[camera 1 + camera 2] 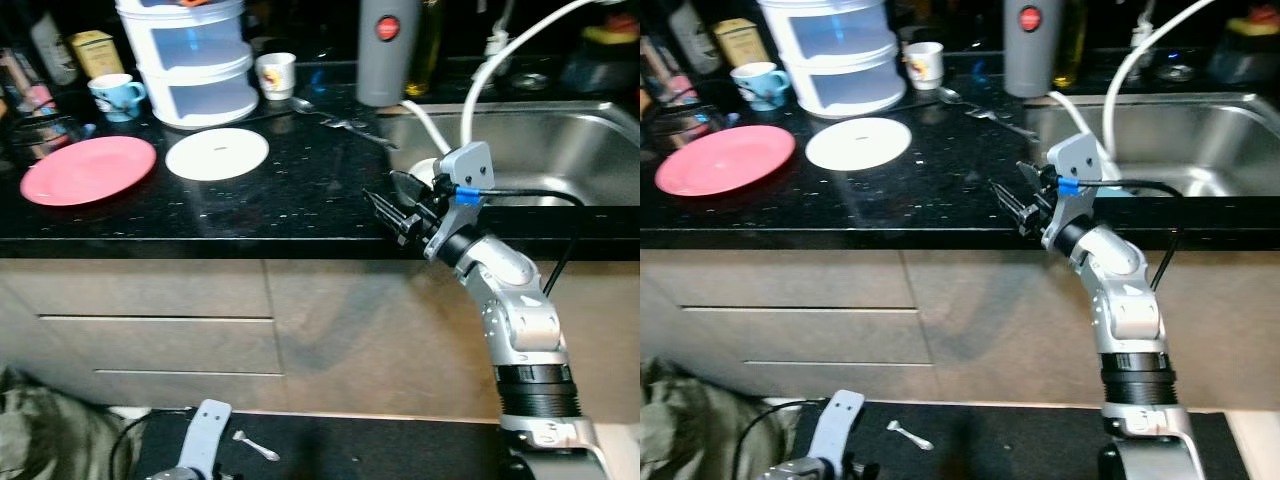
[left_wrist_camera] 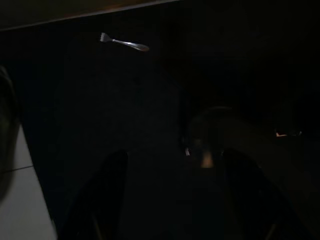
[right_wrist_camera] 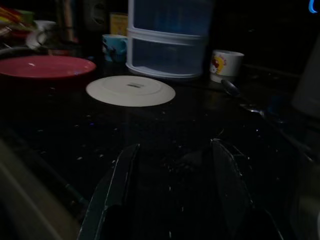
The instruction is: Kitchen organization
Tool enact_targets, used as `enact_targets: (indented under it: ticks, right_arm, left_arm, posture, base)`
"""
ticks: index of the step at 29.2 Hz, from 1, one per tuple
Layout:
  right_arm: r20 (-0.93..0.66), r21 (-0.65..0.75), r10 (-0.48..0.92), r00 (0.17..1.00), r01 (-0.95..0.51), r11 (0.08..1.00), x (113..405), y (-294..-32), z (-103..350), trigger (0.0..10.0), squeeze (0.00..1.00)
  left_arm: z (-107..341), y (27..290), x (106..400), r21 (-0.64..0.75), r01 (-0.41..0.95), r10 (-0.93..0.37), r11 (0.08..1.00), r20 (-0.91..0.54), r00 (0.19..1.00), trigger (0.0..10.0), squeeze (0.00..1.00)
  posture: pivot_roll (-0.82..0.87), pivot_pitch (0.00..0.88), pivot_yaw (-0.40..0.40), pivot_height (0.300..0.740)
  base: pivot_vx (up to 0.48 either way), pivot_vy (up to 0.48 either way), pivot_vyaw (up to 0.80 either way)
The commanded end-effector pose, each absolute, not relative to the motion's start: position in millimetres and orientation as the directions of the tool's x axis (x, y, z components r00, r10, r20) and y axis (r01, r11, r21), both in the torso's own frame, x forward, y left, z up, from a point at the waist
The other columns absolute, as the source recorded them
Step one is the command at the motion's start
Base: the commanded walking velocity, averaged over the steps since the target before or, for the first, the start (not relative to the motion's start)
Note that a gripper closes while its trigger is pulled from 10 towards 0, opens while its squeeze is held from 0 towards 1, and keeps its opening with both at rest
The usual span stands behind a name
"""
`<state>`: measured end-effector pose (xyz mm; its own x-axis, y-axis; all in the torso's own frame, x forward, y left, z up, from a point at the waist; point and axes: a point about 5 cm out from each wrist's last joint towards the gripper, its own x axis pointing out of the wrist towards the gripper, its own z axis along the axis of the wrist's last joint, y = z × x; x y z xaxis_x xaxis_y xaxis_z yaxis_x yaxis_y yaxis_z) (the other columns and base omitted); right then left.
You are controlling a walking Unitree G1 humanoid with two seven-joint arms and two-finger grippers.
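A small fork [image 1: 256, 446] lies on the dark mat [image 1: 400, 450] on the floor below the counter; its long axis runs diagonally, with the tines toward the robot's left and the handle toward its right. In the left wrist view it [image 2: 124, 43] rests well ahead of the left gripper [image 2: 172, 195], whose 2 fingers are spread apart with nothing between them, low over the mat.

The right gripper [image 1: 392, 212] sits at the front edge of the black counter [image 1: 300, 190], just left of the sink [image 1: 560, 150]. Its 2 fingers [image 3: 117, 180] stand apart, holding nothing, and point across the counter toward a white plate [image 1: 217, 153].

A red plate [image 1: 88, 169] lies left of the white plate, both bare. Behind them stands a stack of 2 white containers [image 1: 190, 60] with bluish sides; their contents cannot be told. A blue mug [image 1: 118, 96] stands to its left and a white cup [image 1: 276, 74] to its right. A spoon [image 1: 330, 118] lies on the counter between the cup and the sink, beside a grey bottle [image 1: 387, 50].
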<state>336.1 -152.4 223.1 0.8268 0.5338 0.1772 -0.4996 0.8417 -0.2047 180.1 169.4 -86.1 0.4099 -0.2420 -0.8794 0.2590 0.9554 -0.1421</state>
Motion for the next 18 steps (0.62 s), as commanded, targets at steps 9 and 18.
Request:
enact_targets:
  ticks: [9, 18]
  right_arm:
    - [0.191, -0.274, 0.476, 0.858, -0.419, 0.866, 342.1, -147.8, 228.8, 10.0, 0.00]
    - [0.204, -0.273, 0.423, 0.883, -0.363, 0.891, 345.0, -148.0, 228.8, 10.0, 0.00]
  left_arm:
    - [-86.9, 170.3, 178.5, -0.135, 0.259, -0.235, 0.956, -0.883, 0.407, 10.0, 0.00]
    - [-86.9, 170.7, 178.9, -0.127, 0.254, -0.225, 0.959, -0.885, 0.408, 10.0, 0.00]
  posture:
    - [-0.06, 0.000, 0.052, 0.740]
    - [-0.06, 0.000, 0.051, 0.740]
  base:
    - [0.000, 0.000, 0.73]
    - [0.000, 0.000, 0.15]
